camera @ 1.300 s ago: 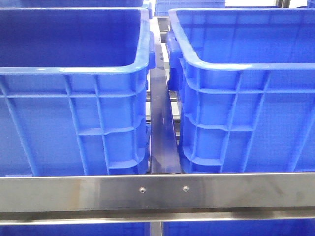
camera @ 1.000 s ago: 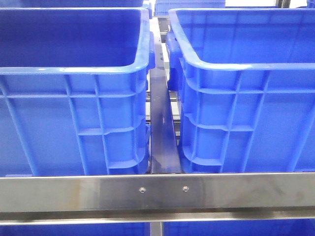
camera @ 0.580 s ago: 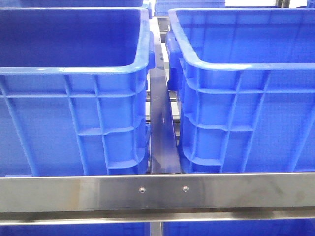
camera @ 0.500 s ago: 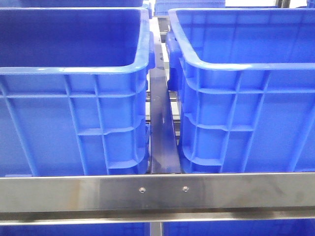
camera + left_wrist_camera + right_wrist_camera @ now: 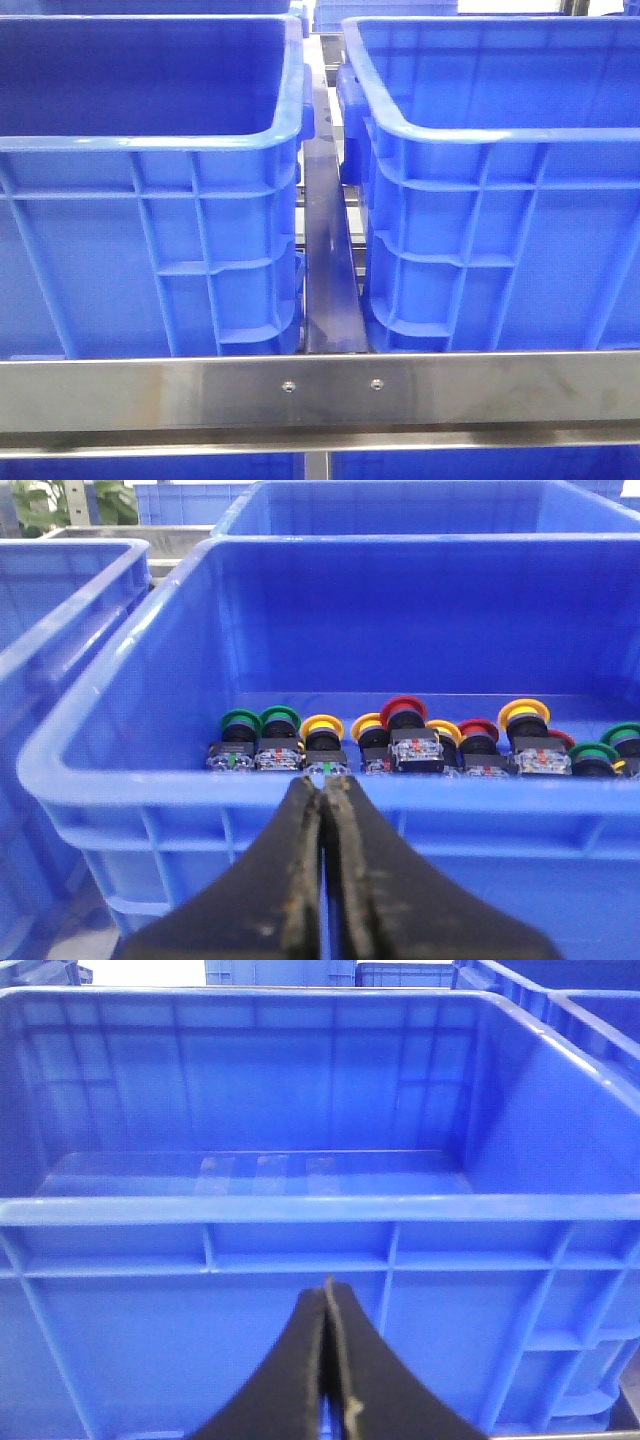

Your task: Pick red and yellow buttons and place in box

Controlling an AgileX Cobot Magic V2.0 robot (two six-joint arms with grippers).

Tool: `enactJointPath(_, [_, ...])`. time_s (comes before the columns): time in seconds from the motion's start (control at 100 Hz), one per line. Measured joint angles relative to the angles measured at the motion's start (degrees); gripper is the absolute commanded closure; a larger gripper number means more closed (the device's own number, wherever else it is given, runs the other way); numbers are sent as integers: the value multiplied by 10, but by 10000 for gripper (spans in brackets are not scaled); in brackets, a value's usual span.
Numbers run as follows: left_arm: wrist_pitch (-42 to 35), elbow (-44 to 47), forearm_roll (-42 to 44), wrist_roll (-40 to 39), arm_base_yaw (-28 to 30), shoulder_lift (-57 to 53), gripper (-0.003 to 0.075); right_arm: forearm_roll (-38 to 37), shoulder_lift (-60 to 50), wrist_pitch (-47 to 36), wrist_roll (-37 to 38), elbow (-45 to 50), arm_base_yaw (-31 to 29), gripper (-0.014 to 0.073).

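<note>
Bright, even light; close hands slightly blurred.

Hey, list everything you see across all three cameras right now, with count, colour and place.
Crates: two large blue ones side by side in the front view, left crate and right crate; more blue crates behind.
Metal rail: one, silver, across the front.
Push buttons: about a dozen, red, yellow and green caps, in a row inside the crate ahead of the left wrist.
Empty crate: one, blue, ahead of the right wrist.
Left hand: black, shut, empty.
Right hand: black, shut, empty.
</note>
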Motion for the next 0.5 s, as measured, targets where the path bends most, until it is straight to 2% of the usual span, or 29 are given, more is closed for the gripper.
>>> enactJointPath(0.2, [91, -106, 0, 0, 0, 95, 740, 0, 0, 0, 0, 0, 0, 653])
enactJointPath(0.33, [116, -156, 0, 0, 0, 175, 731, 0, 0, 0, 0, 0, 0, 653])
enactJointPath(0.42, [125, -183, 0, 0, 0, 236, 645, 0, 0, 0, 0, 0, 0, 653])
enactJointPath(0.47, [128, -197, 0, 0, 0, 267, 559, 0, 0, 0, 0, 0, 0, 653])
enactJointPath(0.5, [127, -207, 0, 0, 0, 285, 478, 0, 0, 0, 0, 0, 0, 653])
